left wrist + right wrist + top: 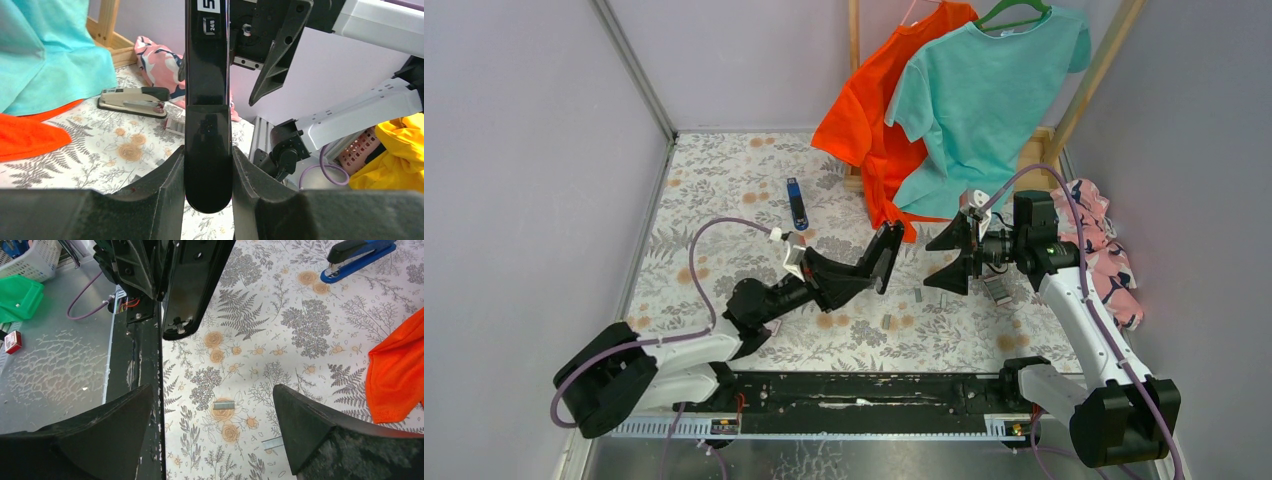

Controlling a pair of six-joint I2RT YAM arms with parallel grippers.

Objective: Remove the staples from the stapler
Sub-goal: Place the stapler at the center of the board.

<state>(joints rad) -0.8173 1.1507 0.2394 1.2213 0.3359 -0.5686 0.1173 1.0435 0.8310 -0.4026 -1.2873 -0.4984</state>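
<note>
Centre is tight: the stapler (887, 254) in the left gripper (864, 272) sits just off the spread-open right gripper (948, 258), with a narrow gap between them. The far-left table (724, 180) is passable, with only a blue stapler (797, 203) lying there. Far right is blocked: the orange shirt (864, 120) hangs down to the table, the teal shirt (984, 100) hangs beside it, and a pink cloth (1109, 250) is heaped at the right wall with a beige stapler (132, 100) next to it. The near strip under both grippers is free to cross, with just flat staples (886, 321) on it. Walls close in on both flanks.
</note>
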